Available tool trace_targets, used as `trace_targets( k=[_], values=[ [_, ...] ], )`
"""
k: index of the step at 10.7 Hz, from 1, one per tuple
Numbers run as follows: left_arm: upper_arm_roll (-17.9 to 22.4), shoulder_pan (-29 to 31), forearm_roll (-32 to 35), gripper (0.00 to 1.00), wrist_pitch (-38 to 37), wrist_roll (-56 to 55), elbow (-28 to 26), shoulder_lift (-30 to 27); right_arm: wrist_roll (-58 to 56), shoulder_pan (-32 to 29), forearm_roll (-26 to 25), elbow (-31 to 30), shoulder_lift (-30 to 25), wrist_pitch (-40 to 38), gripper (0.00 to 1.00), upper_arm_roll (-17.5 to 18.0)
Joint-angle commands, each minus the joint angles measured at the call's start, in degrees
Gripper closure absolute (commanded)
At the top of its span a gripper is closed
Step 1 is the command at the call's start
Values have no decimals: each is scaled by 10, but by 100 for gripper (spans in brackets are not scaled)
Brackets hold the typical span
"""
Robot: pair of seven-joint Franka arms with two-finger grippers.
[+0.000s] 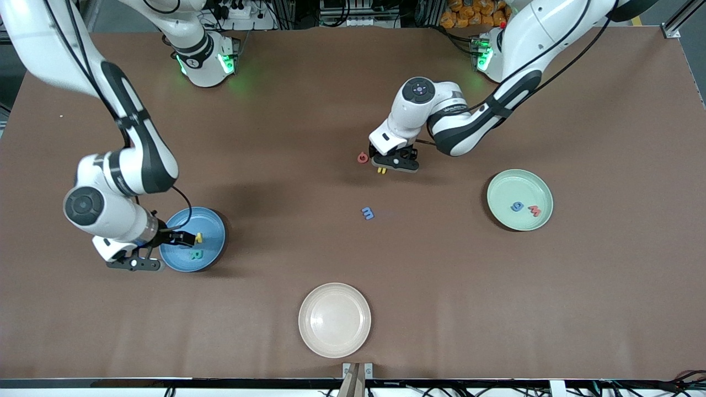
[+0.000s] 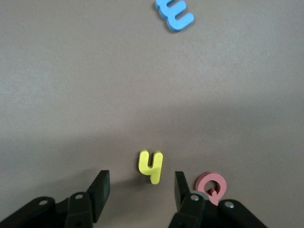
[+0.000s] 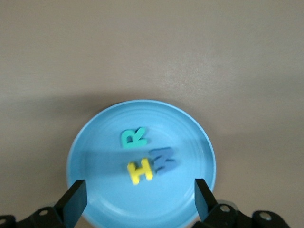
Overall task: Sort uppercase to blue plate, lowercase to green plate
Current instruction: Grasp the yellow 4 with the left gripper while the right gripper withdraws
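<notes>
Cream plate nearest, unused; sorting centres on the yellow h.
Taking the h as landmark: left gripper hovers over it, fingers apart astride it, red Q just beside, blue m nearer the camera. Light, soft, matte foam; I'd pinch its straight stem. Right gripper, spread wide, is over the glossy blue plate holding R, H, M; green plate holds g, w.

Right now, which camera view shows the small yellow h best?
The left wrist view: the yellow h lies whole between the open left gripper fingers. In the front view only its legs show under that gripper. The right wrist view misses it.
</notes>
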Motion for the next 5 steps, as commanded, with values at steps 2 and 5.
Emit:
trace_targets(
  k=[2,5],
  values=[
    [62,-58,25,37,28,-23,6,0,-6,1,13,-14,-111,-82,0,34],
    [70,-67,32,37,33,-27,7,7,-7,-3,13,-13,-183,-127,0,65]
  ],
)
